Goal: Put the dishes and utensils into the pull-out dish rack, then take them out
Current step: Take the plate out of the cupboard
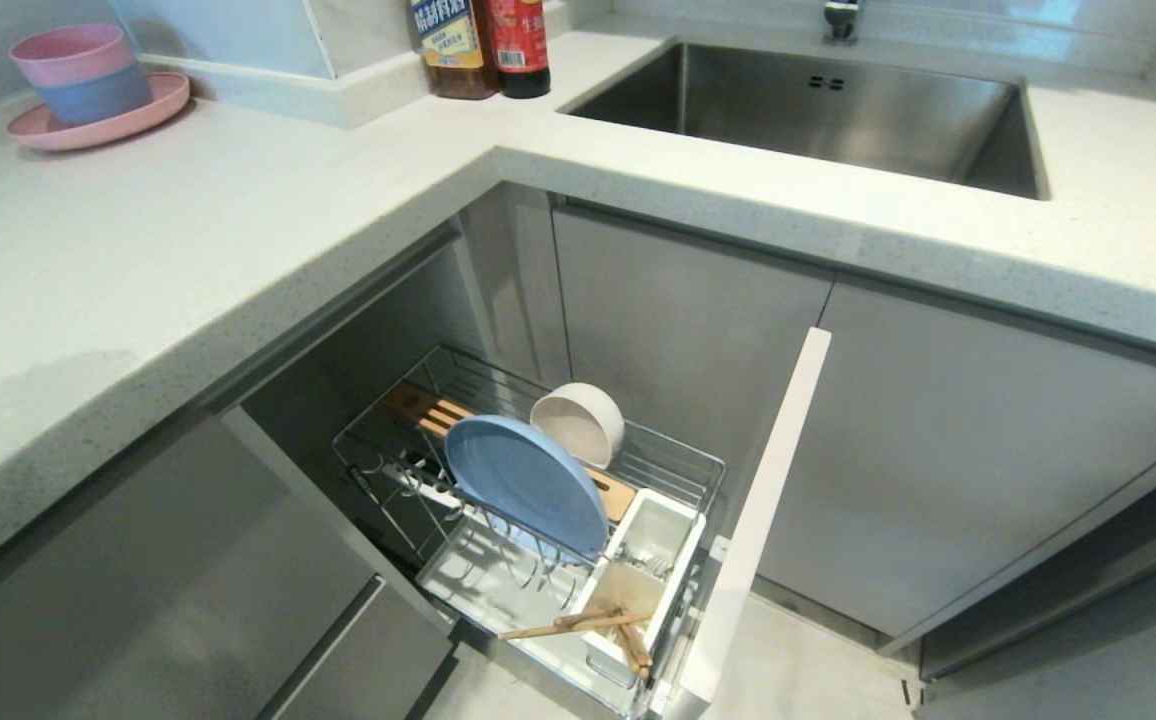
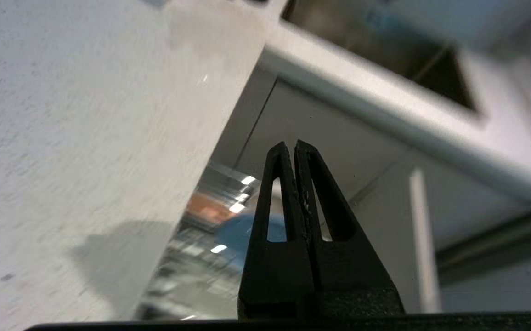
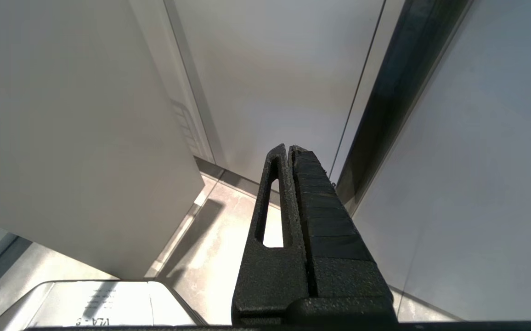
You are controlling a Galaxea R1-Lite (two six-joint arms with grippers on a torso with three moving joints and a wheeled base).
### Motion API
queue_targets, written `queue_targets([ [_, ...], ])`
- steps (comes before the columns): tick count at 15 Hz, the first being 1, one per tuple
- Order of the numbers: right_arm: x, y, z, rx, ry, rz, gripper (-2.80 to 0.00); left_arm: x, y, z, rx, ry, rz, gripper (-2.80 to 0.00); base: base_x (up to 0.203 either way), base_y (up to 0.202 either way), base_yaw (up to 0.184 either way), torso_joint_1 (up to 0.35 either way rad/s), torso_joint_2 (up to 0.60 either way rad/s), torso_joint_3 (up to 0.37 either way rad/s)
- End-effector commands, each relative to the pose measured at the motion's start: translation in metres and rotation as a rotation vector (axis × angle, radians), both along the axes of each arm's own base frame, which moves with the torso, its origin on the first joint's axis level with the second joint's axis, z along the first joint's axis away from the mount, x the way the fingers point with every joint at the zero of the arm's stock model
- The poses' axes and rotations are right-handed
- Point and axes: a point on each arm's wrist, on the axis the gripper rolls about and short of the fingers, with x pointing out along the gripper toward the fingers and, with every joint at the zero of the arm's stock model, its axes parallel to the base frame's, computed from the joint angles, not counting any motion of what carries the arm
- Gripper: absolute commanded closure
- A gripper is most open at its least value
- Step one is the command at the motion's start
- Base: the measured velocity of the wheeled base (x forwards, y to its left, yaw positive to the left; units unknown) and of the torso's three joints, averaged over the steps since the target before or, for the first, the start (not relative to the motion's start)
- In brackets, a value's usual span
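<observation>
1. Left gripper (image 2: pixel 295 149): fingers together, empty, above counter edge
2. Blue plate (image 2: pixel 238 232): below and beyond tips, on edge in pull-out dish rack (image 1: pixel 683 470); likely light, stiff, slick; pinch upper rim
3. Right gripper (image 3: pixel 288 151): closed, parked near floor

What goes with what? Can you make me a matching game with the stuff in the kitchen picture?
Things:
1. blue plate
2. white bowl
3. chopsticks
4. pink plate

Places:
A. on the countertop, under two stacked bowls
B. in the white cutlery holder
C. standing on edge in the rack's prongs
D. tipped on its side behind the blue plate

Pairs: 1-C, 2-D, 3-B, 4-A
</observation>
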Motion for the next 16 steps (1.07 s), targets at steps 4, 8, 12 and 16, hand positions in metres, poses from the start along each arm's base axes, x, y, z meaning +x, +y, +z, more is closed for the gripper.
queue_targets([
  [4, 0.0, 0.0, 0.0, 0.0, 0.002, 0.0, 0.0, -0.05, 0.005, -0.078, 0.389, -0.17, 0.032, 0.0, 0.0, 0.0, 0.0, 0.0, 0.0, 0.0],
  [8, 0.0, 0.0, 0.0, 0.0, 0.002, 0.0, 0.0, -0.075, 0.003, -0.15, 0.524, -0.257, 0.015, 0.0, 0.0, 0.0, 0.0, 0.0, 0.0, 0.0],
  [12, 0.0, 0.0, 0.0, 0.0, 0.002, 0.0, 0.0, -0.094, 0.006, -0.202, 0.518, -0.306, 0.163, 0.0, 0.0, 0.0, 0.0, 0.0, 0.0, 0.0],
  [16, 0.0, 0.0, 0.0, 0.0, 0.002, 0.0, 0.0, -0.085, 0.007, -0.25, 0.317, -0.205, 0.215, 0.0, 0.0, 0.0, 0.0, 0.0, 0.0, 0.0],
])
